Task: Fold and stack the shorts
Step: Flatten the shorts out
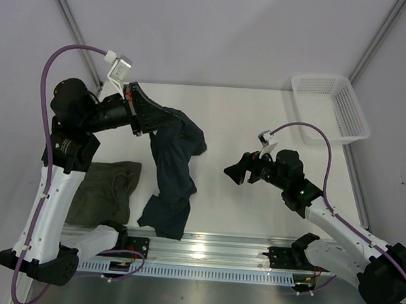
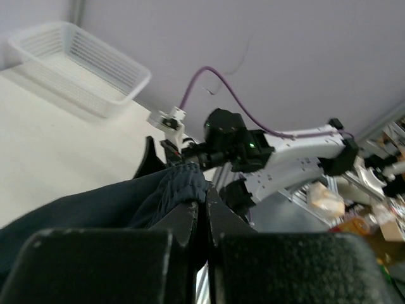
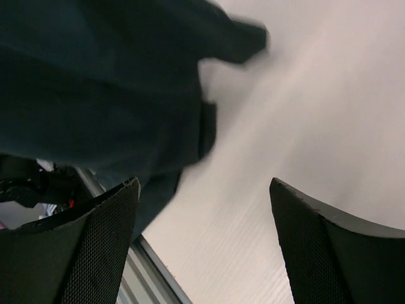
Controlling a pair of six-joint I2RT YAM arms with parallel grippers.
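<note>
Down at the near edge, at about 8 o'clock, the olive-green shorts [image 1: 109, 188] lie folded on the white table [image 1: 259, 114]. Just beside them, toward 3 o'clock, the navy shorts [image 1: 171, 174] run in a long twisted strip. The lower end is by the table's near edge, and the upper end is pinched in the clenched left gripper [image 1: 155, 125] at 11 o'clock. The right gripper [image 1: 230, 172], at 3 o'clock of that cloth and apart from it, faces it with fingers spread wide and nothing between them. Farthest off, at 2 o'clock, a white mesh basket [image 1: 328, 107] sits at the table's corner.
</note>
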